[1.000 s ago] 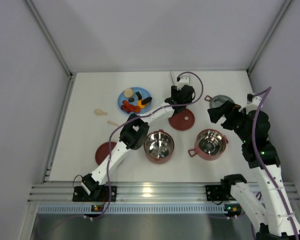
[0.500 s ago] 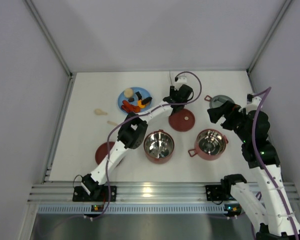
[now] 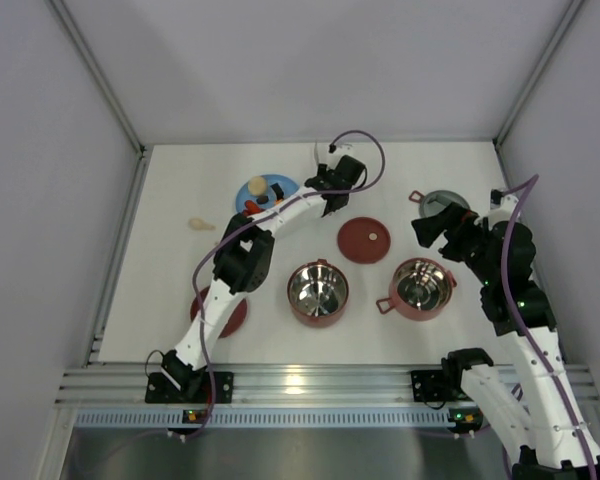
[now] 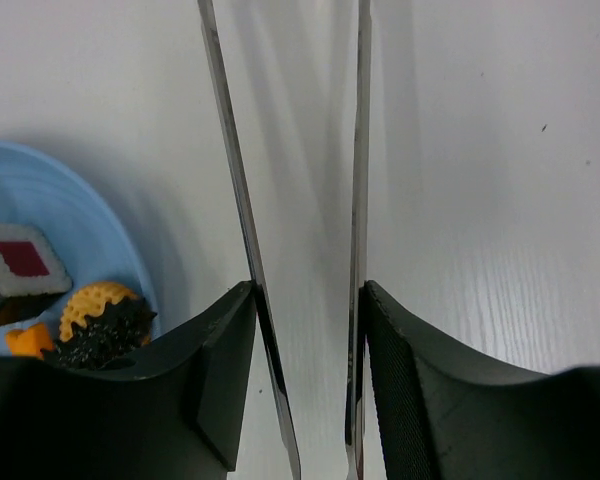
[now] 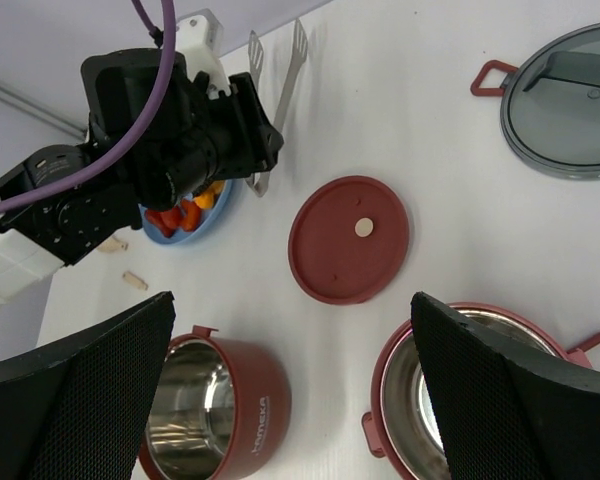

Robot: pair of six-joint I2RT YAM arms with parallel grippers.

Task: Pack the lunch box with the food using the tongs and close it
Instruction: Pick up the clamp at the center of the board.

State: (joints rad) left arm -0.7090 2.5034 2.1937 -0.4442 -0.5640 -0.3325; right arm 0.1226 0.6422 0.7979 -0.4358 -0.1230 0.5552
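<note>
Moved since the earlier views: the left gripper [image 4: 307, 300], carrying the tongs [image 4: 230, 170], has swung left from above the maroon disc lid [image 3: 365, 240] to the right rim of the blue plate [image 3: 280, 186].
- Tongs: both arms clamped between the left jaws. The long axis points ahead to the far wall, with the tips off the plate.
- Food [image 4: 90, 315]: on the plate, left of the jaws and short of the tips. It likely calls for a leftward swing.
- Lunch box bowls [image 3: 318, 290]: uncovered, no food inside.
- Right gripper [image 5: 292, 300]: jaws spread wide and holding nothing, well apart from the food.
</note>
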